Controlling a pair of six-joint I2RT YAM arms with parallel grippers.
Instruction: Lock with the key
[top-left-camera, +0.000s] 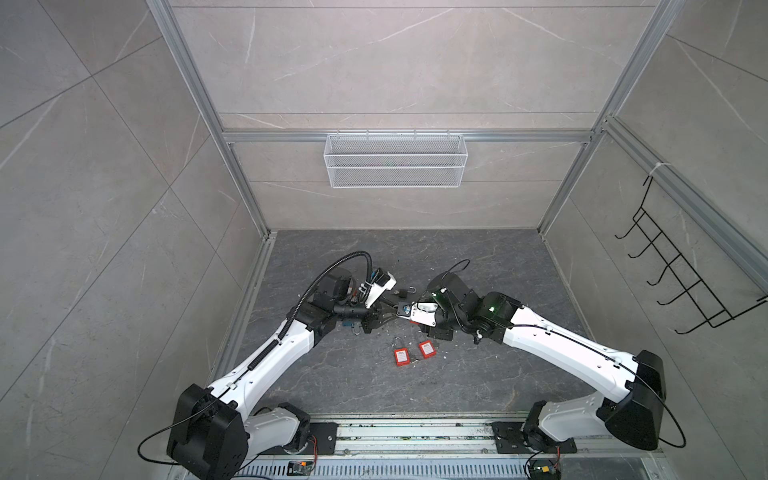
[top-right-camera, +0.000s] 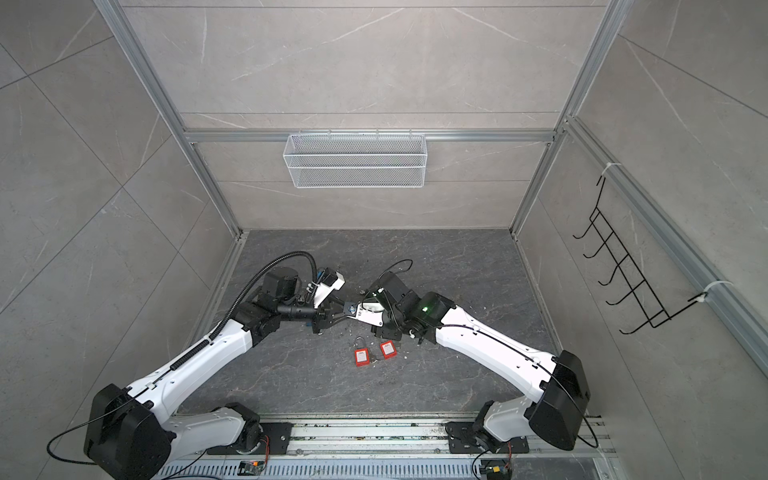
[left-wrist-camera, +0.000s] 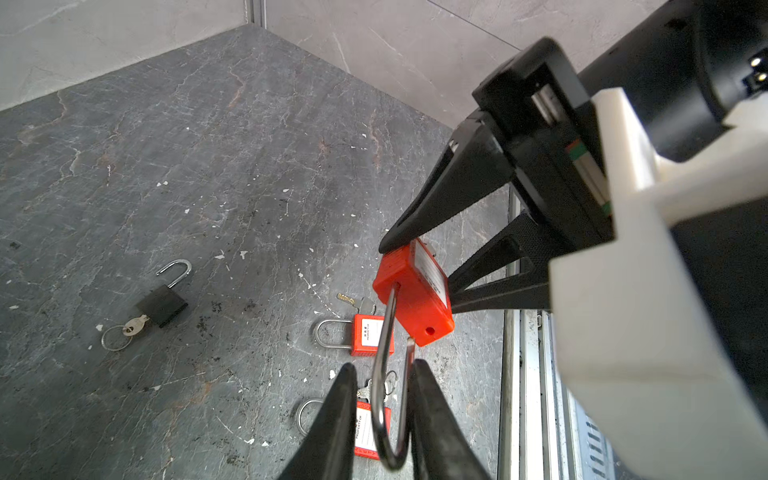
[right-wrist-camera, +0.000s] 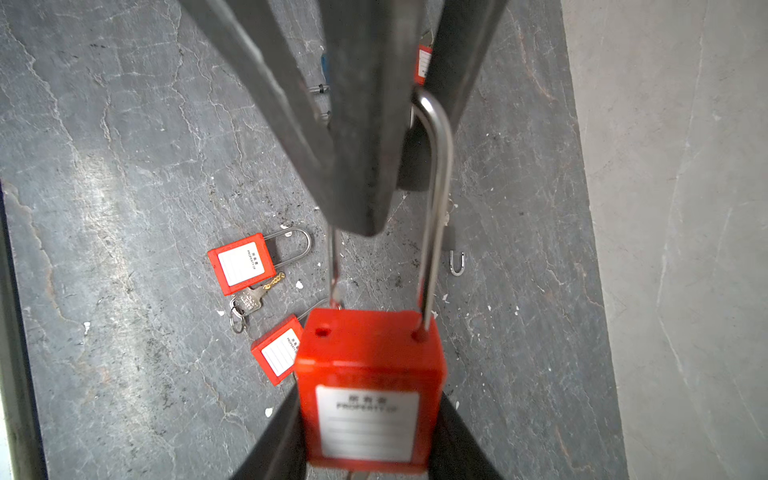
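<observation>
Your two arms meet over the middle of the floor with a long-shackle red padlock (left-wrist-camera: 415, 291) held in the air between them. Its long axis runs left to right. The steel shackle (left-wrist-camera: 384, 374) points left toward your left gripper (left-wrist-camera: 384, 368), and the red body sits on the right in your right gripper (left-wrist-camera: 419, 268). The shackle is open: one leg is seated in the body, and the free leg ends just beside its empty hole.

Below is a dark grey, veined stone-look floor (top-left-camera: 478, 374) flecked with white chips. Pale grey tiled walls on an aluminium frame enclose it. A white mesh basket (top-left-camera: 395, 160) hangs on the far wall and a black wire hook rack (top-left-camera: 681, 274) on the right wall.

Two more red padlocks lie on the floor on the near side of the grippers (top-left-camera: 400, 356) (top-left-camera: 427, 348), with keys on a ring (right-wrist-camera: 253, 299) between them. A black padlock (left-wrist-camera: 162, 305) lies on the far side, its shackle open and a key in its base.

Your right fingers (left-wrist-camera: 436, 208) are clamped on the padlock body, its white label facing that wrist camera. Your left fingers (left-wrist-camera: 345, 395) stand apart on either side of the shackle near its bend. One finger is against a leg, while a narrow gap shows beside the other.
</observation>
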